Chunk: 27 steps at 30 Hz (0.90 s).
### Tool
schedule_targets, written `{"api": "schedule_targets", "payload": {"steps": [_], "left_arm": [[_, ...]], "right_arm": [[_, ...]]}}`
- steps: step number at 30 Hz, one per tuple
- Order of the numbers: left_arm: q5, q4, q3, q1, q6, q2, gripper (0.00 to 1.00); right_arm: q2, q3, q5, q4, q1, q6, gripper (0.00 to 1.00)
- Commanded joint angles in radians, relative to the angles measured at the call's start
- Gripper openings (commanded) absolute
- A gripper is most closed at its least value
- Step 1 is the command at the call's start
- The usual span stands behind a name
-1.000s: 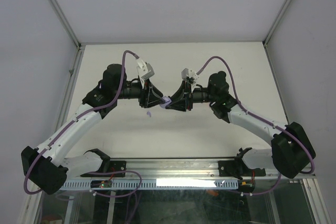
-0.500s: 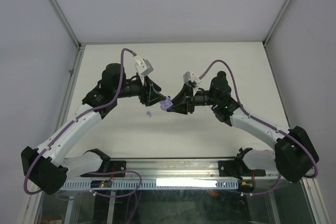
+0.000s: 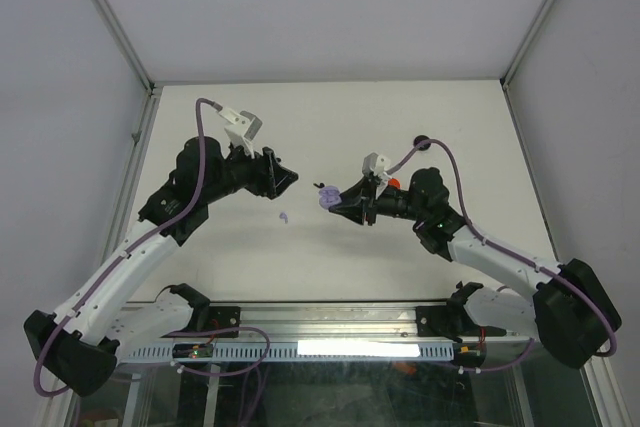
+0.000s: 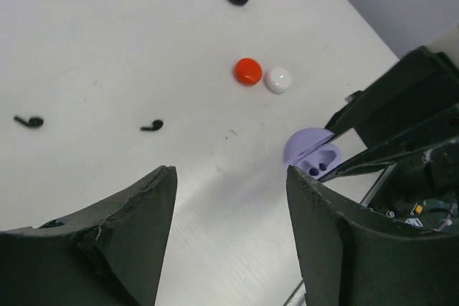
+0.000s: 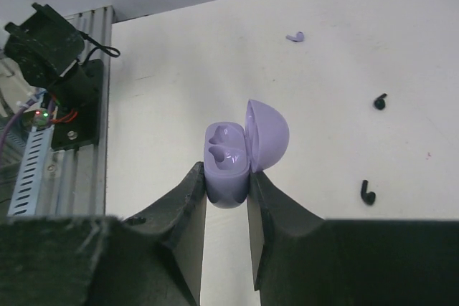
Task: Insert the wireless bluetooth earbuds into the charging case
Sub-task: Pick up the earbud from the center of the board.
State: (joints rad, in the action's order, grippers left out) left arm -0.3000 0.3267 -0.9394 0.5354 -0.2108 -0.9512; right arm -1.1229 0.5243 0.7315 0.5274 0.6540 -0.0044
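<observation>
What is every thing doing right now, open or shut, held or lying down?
lilac case: lid open, gripped by right gripper.
right gripper: shut on lilac case.
left gripper: open, empty.
lilac earbud: lying loose on table.
black earbuds: lying loose on table.
red case, white case: closed, side by side.

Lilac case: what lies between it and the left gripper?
A black earbud on the table, in the top view, between the lilac case and the left gripper; a lilac earbud lies off that line.
</observation>
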Motion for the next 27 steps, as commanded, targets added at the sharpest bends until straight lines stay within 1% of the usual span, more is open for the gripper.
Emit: {"api": "schedule_targets", "payload": {"steps": [1, 5, 10, 14, 19, 21, 27], "left_arm": [[0.178, 0.107, 0.035, -0.002, -0.159, 0.001, 0.63], [0.233, 0.186, 0.046, -0.002, -0.232, -0.043, 0.60], [0.321, 0.239, 0.044, 0.000, -0.283, -0.112, 0.59], [0.359, 0.261, 0.030, -0.001, -0.289, -0.184, 0.58], [0.495, 0.301, -0.007, -0.008, -0.253, -0.275, 0.58], [0.537, 0.319, -0.034, -0.027, -0.228, -0.325, 0.57], [0.579, 0.333, -0.095, -0.175, -0.130, -0.455, 0.56]], "right_arm": [[0.064, -0.041, -0.137, 0.105, 0.007, -0.059, 0.00], [0.081, -0.067, -0.179, 0.120, 0.006, -0.077, 0.00], [0.109, -0.087, -0.218, 0.106, 0.006, -0.097, 0.00], [0.136, -0.110, -0.243, 0.115, 0.006, -0.098, 0.00], [0.162, -0.127, -0.240, 0.121, 0.006, -0.091, 0.00], [0.172, -0.137, -0.243, 0.125, 0.006, -0.089, 0.00], [0.182, -0.144, -0.242, 0.127, 0.006, -0.085, 0.00]]}}
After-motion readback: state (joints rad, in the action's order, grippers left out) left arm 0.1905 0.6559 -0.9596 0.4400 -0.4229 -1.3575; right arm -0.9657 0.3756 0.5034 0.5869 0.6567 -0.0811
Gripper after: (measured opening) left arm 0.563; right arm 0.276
